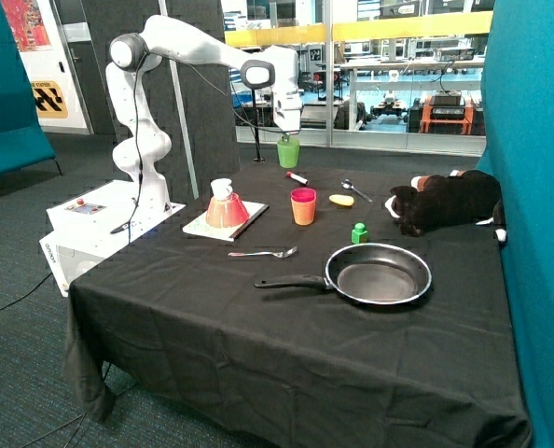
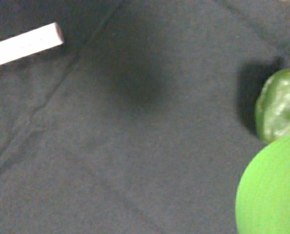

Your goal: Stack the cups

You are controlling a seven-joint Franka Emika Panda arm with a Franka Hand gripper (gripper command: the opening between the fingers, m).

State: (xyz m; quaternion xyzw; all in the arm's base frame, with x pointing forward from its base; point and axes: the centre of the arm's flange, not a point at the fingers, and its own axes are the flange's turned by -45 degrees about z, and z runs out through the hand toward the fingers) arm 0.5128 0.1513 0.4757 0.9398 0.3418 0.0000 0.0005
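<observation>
At the counter's (image 1: pixel 258 336) far edge, no legible writing, plain green cup (image 1: pixel 288 152) pinched by the end effector (image 1: pixel 287 136), magenta-pink cup (image 1: pixel 303 206) nested in an orange-yellow one.

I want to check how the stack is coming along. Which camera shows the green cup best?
The outside view: the green cup appears whole, hanging under the gripper, off the table and apart from the pink cup. The wrist view shows only a blurred curved part of it.
</observation>
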